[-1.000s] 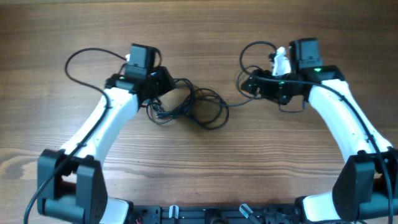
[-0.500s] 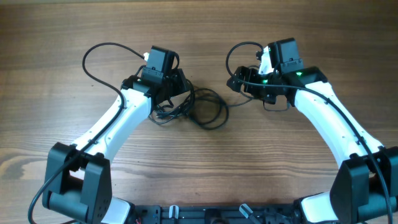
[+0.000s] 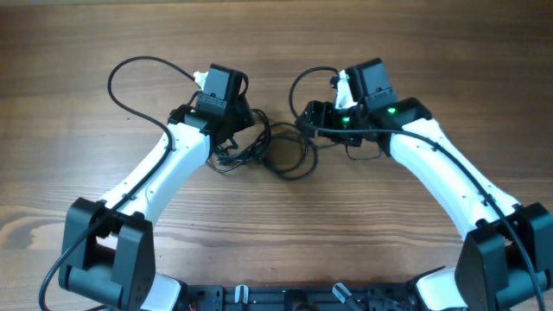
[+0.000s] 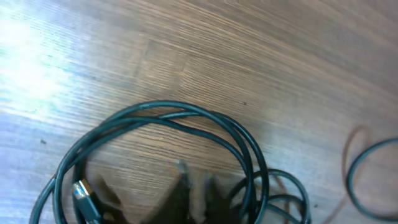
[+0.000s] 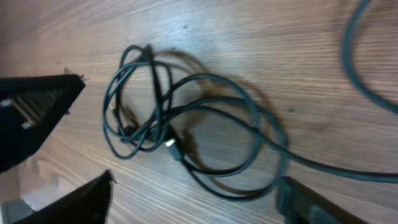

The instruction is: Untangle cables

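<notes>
Left pincer [image 4: 194, 196] was shut at the left edge of the cables [image 3: 276, 149], couldn't tell if it pinched a strand. Right pincer [image 3: 311, 118] sat wide open, empty, at their right edge.

Overhead downward; wrist views near cables [image 3: 268, 151]

Seen from overhead, the left side of the cables [image 3: 275, 151] is covered by the left end effector [image 3: 235, 130]. In the left wrist view, the cables [image 4: 163, 111] are cut off below, and the fingertips [image 4: 186, 190] beside them are blurred.
</notes>
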